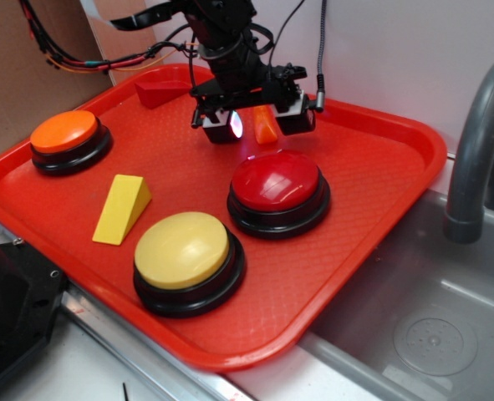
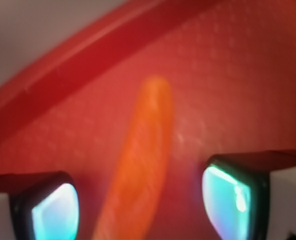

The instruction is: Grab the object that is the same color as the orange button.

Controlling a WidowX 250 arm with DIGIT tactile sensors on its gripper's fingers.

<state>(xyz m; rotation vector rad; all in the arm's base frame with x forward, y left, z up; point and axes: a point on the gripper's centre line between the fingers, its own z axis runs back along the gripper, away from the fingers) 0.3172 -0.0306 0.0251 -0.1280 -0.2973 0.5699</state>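
Note:
The small orange object (image 1: 266, 125), pointed like a carrot, lies on the red tray (image 1: 380, 167) near its back rim. My gripper (image 1: 259, 124) is lowered around it, open, one finger on each side with gaps between. In the wrist view the object (image 2: 142, 165) runs blurred up the middle between my two fingertips (image 2: 55, 210), with bare tray on both sides of it. The orange button (image 1: 64, 134), a dome on a black base, sits at the tray's left end.
A red button (image 1: 277, 182) stands just in front of the gripper and a yellow button (image 1: 182, 251) nearer the front. A yellow wedge (image 1: 123, 207) and a dark red wedge (image 1: 159, 92) also lie on the tray. A sink with a grey tap (image 1: 472, 150) is to the right.

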